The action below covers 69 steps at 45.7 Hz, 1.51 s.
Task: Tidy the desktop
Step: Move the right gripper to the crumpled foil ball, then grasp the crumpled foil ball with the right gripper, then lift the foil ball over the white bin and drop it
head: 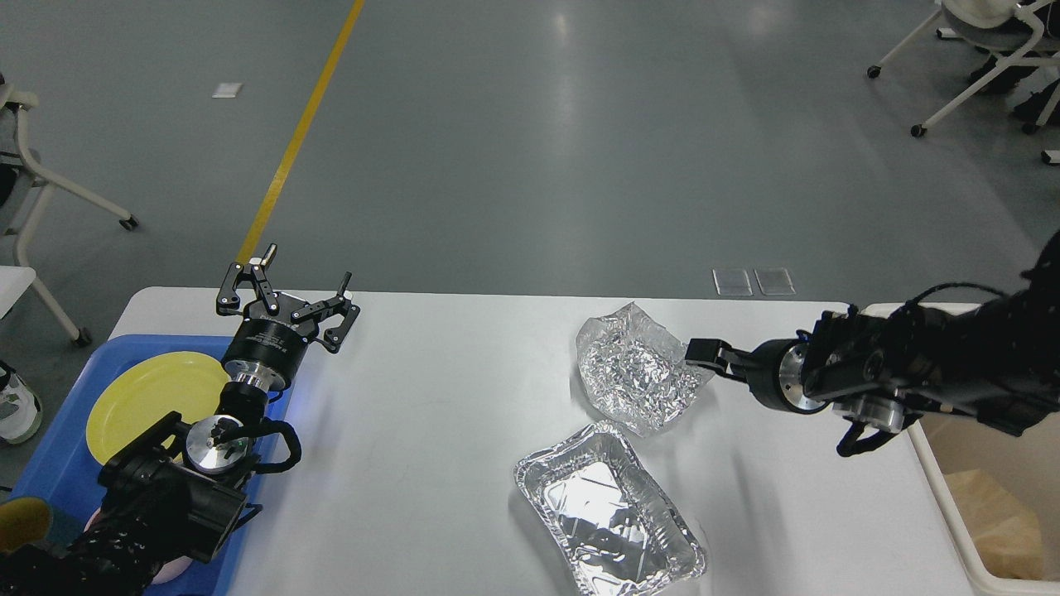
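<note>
The desktop [431, 397] is a wide white tabletop. On it lie a crumpled foil sheet [633, 372] and, nearer to me, a foil tray [609, 513]. My right gripper [702, 352] reaches in from the right, and its dark tip is in the air above the right edge of the crumpled foil. Its fingers cannot be told apart. My left gripper [306, 273] stands open and empty at the table's back left, above the corner of a blue tray [50, 472].
The blue tray holds a yellow plate [141, 397]. A cream bin [994, 447] with brown paper [998, 517] inside stands off the table's right end. Wheeled chairs stand on the floor at left and at the far right.
</note>
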Each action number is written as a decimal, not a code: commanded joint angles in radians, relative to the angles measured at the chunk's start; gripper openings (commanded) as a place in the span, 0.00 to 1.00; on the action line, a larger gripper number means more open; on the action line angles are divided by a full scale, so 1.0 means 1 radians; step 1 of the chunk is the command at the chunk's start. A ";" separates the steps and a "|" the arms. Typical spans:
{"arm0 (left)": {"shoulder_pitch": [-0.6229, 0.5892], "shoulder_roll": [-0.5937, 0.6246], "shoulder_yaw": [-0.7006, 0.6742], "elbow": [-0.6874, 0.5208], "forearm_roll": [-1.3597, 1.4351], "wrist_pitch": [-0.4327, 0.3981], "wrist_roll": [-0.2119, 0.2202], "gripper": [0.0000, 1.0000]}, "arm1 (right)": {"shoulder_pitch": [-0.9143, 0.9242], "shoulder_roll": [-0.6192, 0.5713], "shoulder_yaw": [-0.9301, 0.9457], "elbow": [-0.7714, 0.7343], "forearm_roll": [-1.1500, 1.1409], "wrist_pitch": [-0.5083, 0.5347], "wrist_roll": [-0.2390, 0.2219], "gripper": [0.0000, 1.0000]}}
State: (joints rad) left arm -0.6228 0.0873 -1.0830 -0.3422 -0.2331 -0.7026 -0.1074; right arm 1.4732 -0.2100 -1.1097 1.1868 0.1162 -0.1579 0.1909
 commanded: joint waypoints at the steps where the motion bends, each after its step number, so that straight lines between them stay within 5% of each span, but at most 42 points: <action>1: 0.000 0.000 0.000 0.000 0.000 0.000 0.000 1.00 | -0.089 0.043 0.008 -0.091 0.025 0.000 -0.001 1.00; 22: -0.002 0.000 0.000 0.000 0.000 0.000 0.000 1.00 | -0.297 0.145 0.053 -0.314 0.120 -0.058 -0.002 0.95; 30: 0.000 0.000 0.000 0.000 0.000 0.000 0.000 1.00 | -0.314 0.176 0.050 -0.317 0.123 -0.101 -0.007 0.64; 32: 0.000 0.000 0.000 0.000 0.000 0.000 0.000 1.00 | -0.314 0.176 0.047 -0.317 0.122 -0.103 -0.007 0.31; 33: 0.000 0.000 0.000 0.000 0.000 0.000 0.000 1.00 | -0.314 0.175 0.048 -0.317 0.123 -0.104 -0.008 0.01; 40: 0.000 0.000 0.000 0.000 0.000 0.000 0.000 1.00 | -0.314 0.178 0.051 -0.320 0.123 -0.124 -0.073 0.00; 58: 0.000 0.000 0.000 0.000 0.000 0.000 0.000 1.00 | -0.294 0.173 0.053 -0.305 0.117 -0.126 -0.074 0.00; 69: 0.000 0.000 0.000 0.000 0.000 0.000 0.000 1.00 | -0.163 0.046 0.053 -0.179 0.114 -0.115 -0.070 0.00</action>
State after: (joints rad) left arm -0.6230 0.0875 -1.0830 -0.3421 -0.2332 -0.7027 -0.1074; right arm 1.2278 -0.0983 -1.0575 0.9262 0.2307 -0.2816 0.1178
